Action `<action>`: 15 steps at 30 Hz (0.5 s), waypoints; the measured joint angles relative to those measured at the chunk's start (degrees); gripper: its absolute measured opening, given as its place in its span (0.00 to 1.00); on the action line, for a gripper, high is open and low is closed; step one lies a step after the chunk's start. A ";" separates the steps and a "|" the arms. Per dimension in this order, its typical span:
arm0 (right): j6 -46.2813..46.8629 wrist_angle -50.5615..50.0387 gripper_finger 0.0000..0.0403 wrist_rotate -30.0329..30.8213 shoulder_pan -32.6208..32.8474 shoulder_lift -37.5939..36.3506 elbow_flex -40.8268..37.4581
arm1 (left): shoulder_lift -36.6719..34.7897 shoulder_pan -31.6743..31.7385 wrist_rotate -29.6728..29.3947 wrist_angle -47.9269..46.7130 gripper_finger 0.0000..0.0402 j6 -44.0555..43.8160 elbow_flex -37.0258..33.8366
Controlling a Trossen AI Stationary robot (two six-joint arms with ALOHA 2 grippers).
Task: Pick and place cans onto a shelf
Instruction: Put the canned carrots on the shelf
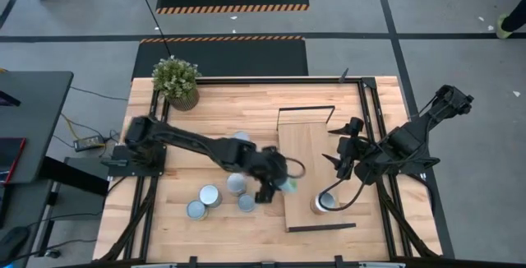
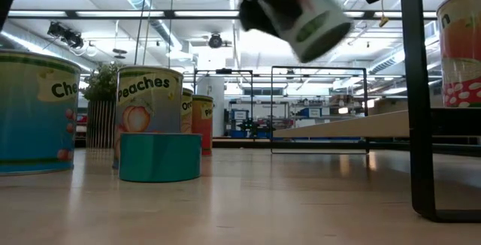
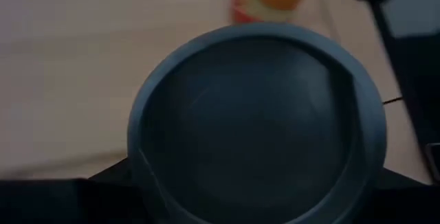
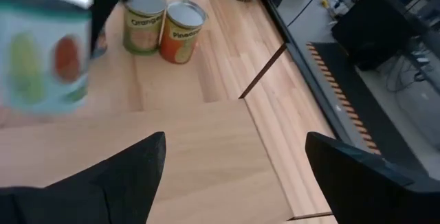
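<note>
Aloft: a can over the shelf's edge

Up off the bench (image 1: 205,103), the left pincer (image 1: 275,182) is clamped on a can (image 1: 287,184), carrying it clear of the wood at the shelf's (image 1: 308,149) left edge. From the low view that can (image 2: 312,16) hangs tilted, its side white with a green patch; no word on it can be made out. The left wrist view is filled by its dark round end (image 3: 254,124). In the right wrist view the same can (image 4: 41,56) shows a pale label with green and red fruit shapes, blurred.

The right pincer (image 1: 339,159) hovers over the shelf's right side with its two fingers (image 4: 130,172) spread wide and nothing between them. A can (image 1: 323,202) stands on the shelf near its front end, just below that pincer in the high view.

On the bench left of the shelf stand more cans: one (image 1: 209,195) beside another (image 1: 196,210), two more (image 1: 236,184) (image 1: 246,202) closer to the arm, and one (image 1: 240,138) partly under it. Low down, labels read "Peaches" (image 2: 150,106) and, cut off, "Che" (image 2: 34,113); a short teal tin (image 2: 159,157) stands in front. The right wrist view shows "Orange" (image 4: 143,25) and "Pinea" (image 4: 180,31) on two cans.

A plant (image 1: 176,80) sits at the bench's far left corner.
</note>
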 joint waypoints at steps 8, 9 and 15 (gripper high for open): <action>0.22 -0.37 0.89 -0.53 0.33 -0.04 0.00 | 14.30 -1.25 5.72 -9.93 0.65 6.26 18.57; 0.22 -0.48 0.89 -0.53 0.33 -0.04 0.00 | 15.61 -1.28 6.70 -10.67 0.65 6.51 19.99; 0.20 -0.65 0.89 -0.23 0.33 -0.02 0.00 | 19.40 -2.10 8.90 -11.28 0.65 9.65 23.08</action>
